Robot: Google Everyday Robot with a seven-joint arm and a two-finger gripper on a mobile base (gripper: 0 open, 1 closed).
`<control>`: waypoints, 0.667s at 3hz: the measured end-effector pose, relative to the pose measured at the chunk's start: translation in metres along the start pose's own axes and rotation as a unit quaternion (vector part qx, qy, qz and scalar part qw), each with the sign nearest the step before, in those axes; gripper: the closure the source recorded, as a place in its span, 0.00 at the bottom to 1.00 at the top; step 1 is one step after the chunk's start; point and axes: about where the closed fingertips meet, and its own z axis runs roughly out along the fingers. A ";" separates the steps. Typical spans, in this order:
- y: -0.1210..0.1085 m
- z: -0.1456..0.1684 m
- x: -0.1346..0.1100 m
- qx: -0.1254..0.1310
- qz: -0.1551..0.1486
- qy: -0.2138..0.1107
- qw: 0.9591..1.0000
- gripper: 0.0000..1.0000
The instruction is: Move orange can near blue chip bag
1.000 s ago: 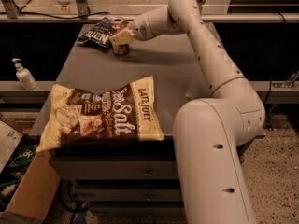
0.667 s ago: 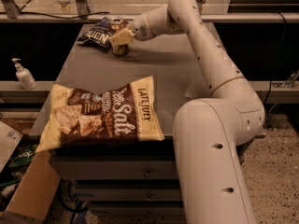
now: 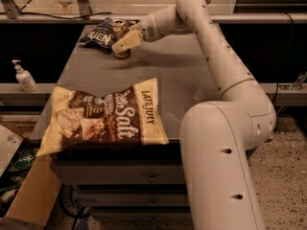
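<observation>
The orange can [image 3: 120, 31] stands upright on the grey table [image 3: 182, 75] at its far left, touching the right edge of the blue chip bag [image 3: 99, 34], which lies flat with white lettering. My gripper [image 3: 125, 40] is at the can, reaching in from the right and covering the can's front and lower right side. The can's silver top shows above the gripper.
A large cream-and-brown Late July bag [image 3: 103, 116] lies at the table's front left, overhanging the edge. A white pump bottle [image 3: 24, 76] stands on a ledge to the left. Cardboard boxes [image 3: 33, 195] sit on the floor at lower left. My arm [image 3: 216, 56] crosses the table's right side.
</observation>
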 end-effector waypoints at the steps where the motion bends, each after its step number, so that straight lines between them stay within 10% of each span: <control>1: -0.006 -0.021 0.004 0.012 0.000 0.008 1.000 0.00; 2: -0.029 -0.066 0.026 0.053 0.017 0.022 0.998 0.00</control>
